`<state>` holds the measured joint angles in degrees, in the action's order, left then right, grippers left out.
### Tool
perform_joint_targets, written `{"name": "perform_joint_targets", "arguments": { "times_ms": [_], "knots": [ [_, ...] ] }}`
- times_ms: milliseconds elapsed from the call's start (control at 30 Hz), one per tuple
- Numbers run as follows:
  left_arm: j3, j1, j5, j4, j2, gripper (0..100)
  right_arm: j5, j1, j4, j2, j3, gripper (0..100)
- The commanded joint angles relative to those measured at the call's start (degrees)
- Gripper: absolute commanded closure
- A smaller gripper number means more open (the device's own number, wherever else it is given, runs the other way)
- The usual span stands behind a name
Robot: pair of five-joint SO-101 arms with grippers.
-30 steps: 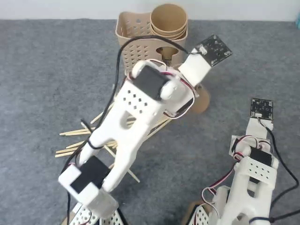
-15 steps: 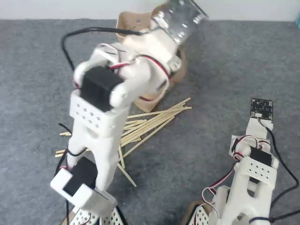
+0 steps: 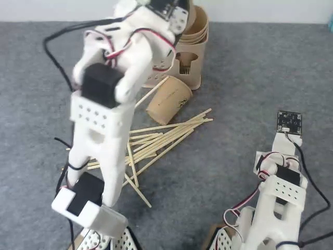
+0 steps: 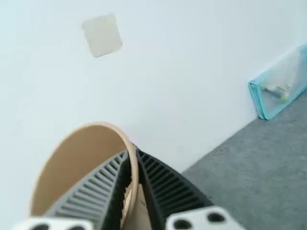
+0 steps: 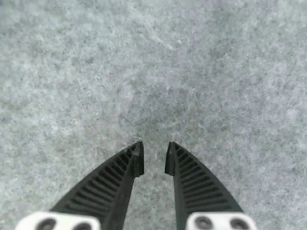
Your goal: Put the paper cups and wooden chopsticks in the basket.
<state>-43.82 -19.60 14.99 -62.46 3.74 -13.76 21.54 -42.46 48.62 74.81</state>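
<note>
The left gripper (image 4: 132,154) is clamped on the rim of a cup (image 4: 79,163), the cup's wall pinched between its jaws, raised just above the basket (image 3: 188,67), where nested cups (image 3: 200,28) already sit. Still to do, as I judge it: drop this cup in, then fetch the loose cup (image 3: 167,100) lying on its side below the gripper beside the basket, and the chopsticks (image 3: 166,136) scattered farther back toward the arm's base. The right gripper (image 5: 153,158) is slightly open and empty over bare mat (image 5: 192,72).

Right claw (image 5: 153,159), black ribbed fingers (image 5: 112,187) narrowly apart, over grey carpet (image 5: 216,57)
</note>
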Motion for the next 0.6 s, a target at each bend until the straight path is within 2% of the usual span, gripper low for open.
{"name": "perform_joint_targets", "arguments": {
  "times_ms": [0,167,267,467,567],
  "knots": [
    [6.37,0.26,2.55,10.46,-2.55,99,-0.70,0.22,1.19,1.63,-0.26,90.3],
    [15.43,0.88,2.55,23.56,-2.46,99,-0.79,0.22,1.19,1.63,-0.18,90.3],
    [17.45,1.67,2.20,28.13,-0.44,99,-0.79,0.22,1.10,1.63,-0.18,90.3],
    [12.09,3.34,2.29,28.04,11.60,99,-0.79,0.22,1.10,1.63,-0.18,90.3],
    [6.73,2.99,2.20,24.26,17.14,99,-0.79,0.22,1.10,1.63,-0.18,90.3]
  ]
}}
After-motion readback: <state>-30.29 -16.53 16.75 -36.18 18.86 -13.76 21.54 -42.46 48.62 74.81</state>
